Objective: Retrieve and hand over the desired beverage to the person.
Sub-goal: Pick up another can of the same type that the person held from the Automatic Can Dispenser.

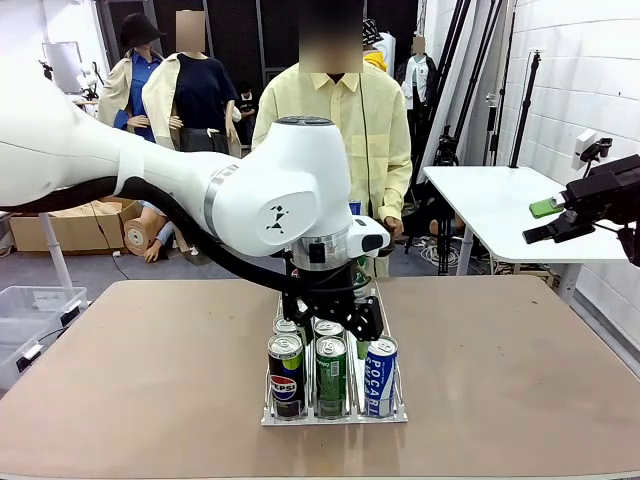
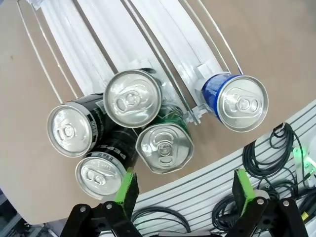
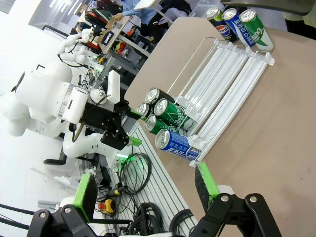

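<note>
So here's what we've got: the left gripper (image 2: 184, 177) hangs right above the front end of the rack (image 1: 335, 416). Its fingers are spread wide with nothing between them, and they're not touching any of the cans (image 2: 132, 98). From its wrist we count five cans bunched at that end: two black Pepsi (image 2: 101, 173), two green ones (image 2: 164, 147), and one blue Pocari (image 2: 242, 102) in its own lane beside them. The rack sits in the middle of the table (image 1: 140, 380). From the right wrist we also spot three more cans by the rack's far end. The right gripper (image 3: 145, 173) is up off to the right side, well apart from the rack, also spread and holding nothing. The person (image 1: 335, 120) stands at the far side behind the left arm, one hand (image 1: 393, 226) down near the table edge.
</note>
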